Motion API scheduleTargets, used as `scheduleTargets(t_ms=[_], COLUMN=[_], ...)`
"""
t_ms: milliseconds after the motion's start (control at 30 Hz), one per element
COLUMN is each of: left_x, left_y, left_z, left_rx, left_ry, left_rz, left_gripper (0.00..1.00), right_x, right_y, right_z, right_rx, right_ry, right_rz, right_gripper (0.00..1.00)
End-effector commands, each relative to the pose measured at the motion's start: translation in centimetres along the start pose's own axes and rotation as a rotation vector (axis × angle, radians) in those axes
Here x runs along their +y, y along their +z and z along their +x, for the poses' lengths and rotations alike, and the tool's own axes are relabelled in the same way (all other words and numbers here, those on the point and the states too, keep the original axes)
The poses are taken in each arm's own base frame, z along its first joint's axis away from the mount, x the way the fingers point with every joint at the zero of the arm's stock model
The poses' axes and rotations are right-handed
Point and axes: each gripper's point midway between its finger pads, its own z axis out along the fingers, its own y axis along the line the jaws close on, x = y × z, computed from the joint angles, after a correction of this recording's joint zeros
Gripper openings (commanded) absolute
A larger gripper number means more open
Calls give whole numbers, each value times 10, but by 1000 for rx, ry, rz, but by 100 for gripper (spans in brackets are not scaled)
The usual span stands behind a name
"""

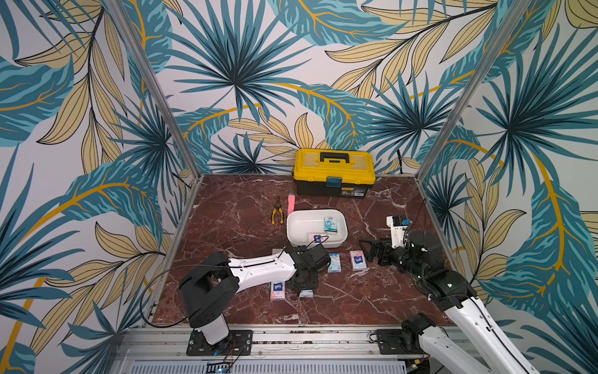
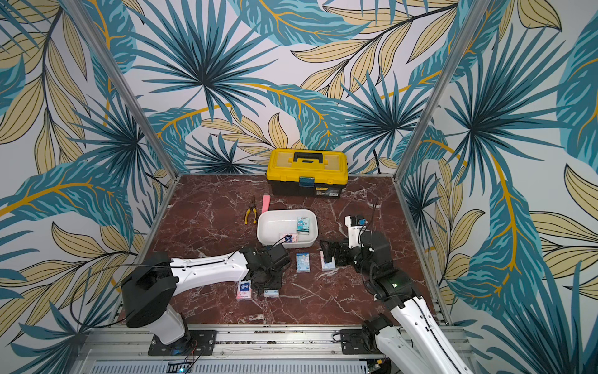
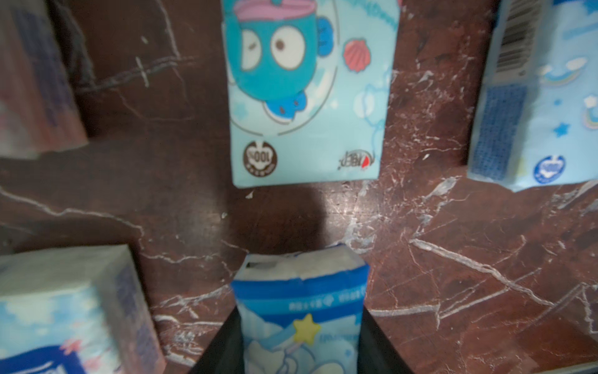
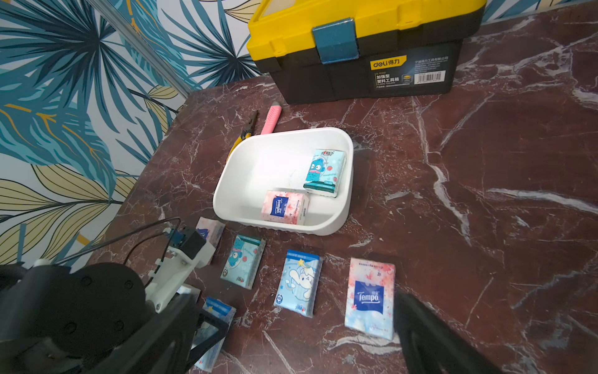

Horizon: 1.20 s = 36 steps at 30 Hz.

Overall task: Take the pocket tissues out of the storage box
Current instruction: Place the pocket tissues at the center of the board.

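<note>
hidden: left arm (image 1: 259, 268) is covering most of a blue pack (image 3: 299, 307), left jaws clenching it | right jaws standing released | two pocket tissues (image 4: 284, 207) lying in storage box (image 1: 304, 223), rest lying on marble table (image 1: 356, 301) | leaf-print walls (image 1: 291, 81) surrounding

Brightness: both top views are bright and even; the marble tabletop (image 1: 246, 210) reads darker than the pale walls (image 1: 291, 48).
Light source: diffuse, from overhead.
Shadows: a soft dark patch lies on the marble just ahead of the blue pocket tissue pack (image 3: 301, 288) clamped in the left gripper (image 3: 301, 312).
Glare: pale sheen on the marble beside that shadow; the floor of the storage box (image 4: 336, 223) washes out to white.
Blur: the left wrist view is soft throughout, and the pocket tissues (image 3: 35, 81) to either side of the gripper are smeared.
Distortion: the aluminium posts (image 1: 152, 87) lean outward in both top views.
Out of focus: a finger (image 4: 427, 333) of the right gripper (image 1: 367, 251) is a dark smear near the lens.
</note>
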Motion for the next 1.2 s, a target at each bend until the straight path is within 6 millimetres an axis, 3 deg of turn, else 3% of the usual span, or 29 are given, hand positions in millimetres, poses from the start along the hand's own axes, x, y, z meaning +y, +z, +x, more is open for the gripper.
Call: scheduleTargets(t_ms=[0, 267, 567, 833, 1033, 1167], left_x=[6, 11, 10, 4, -1, -5], left_y=[12, 18, 14, -12, -38, -68], left_z=[7, 13, 15, -3, -27, -48], left_rx=[24, 48, 55, -32, -159, -273], left_ry=[5, 6, 6, 31, 77, 131], left_rz=[-18, -38, -23, -10, -9, -8], left_gripper=[48, 49, 67, 90, 98, 100], right_x=[-3, -4, -5, -9, -13, -12], right_y=[0, 2, -2, -6, -7, -7], right_z=[8, 7, -1, -4, -15, -26], right_rx=[21, 24, 11, 3, -1, 0], right_ry=[-4, -15, -22, -28, -38, -19], right_rz=[3, 10, 35, 64, 116, 135], right_gripper=[99, 99, 99, 99, 99, 99])
